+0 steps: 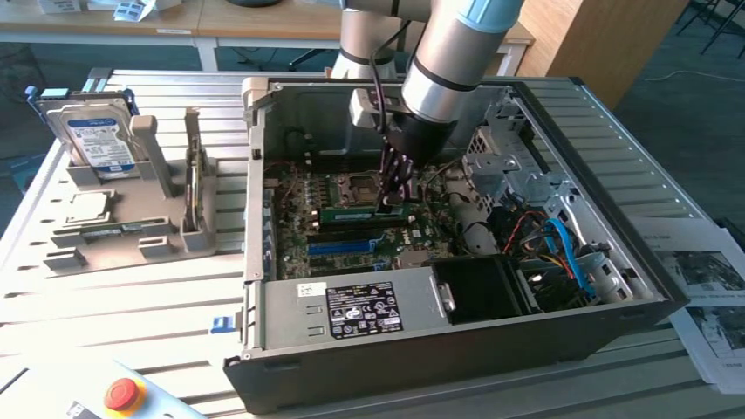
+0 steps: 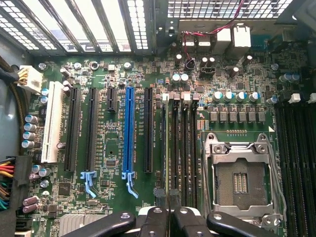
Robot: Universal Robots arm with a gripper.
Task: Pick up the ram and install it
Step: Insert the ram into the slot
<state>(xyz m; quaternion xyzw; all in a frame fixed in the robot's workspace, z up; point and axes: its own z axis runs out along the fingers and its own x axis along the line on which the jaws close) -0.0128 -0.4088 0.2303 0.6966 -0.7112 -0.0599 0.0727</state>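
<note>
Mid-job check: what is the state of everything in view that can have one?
Long green circuit-board ram stick: down at the motherboard's memory slots, seating unclear.
Black gripper: shut, tips at the stick.
Black computer case: side open.
Square metal-framed processor socket: empty.
Blue-labelled silver hard drive: upright in grey holder.
</note>
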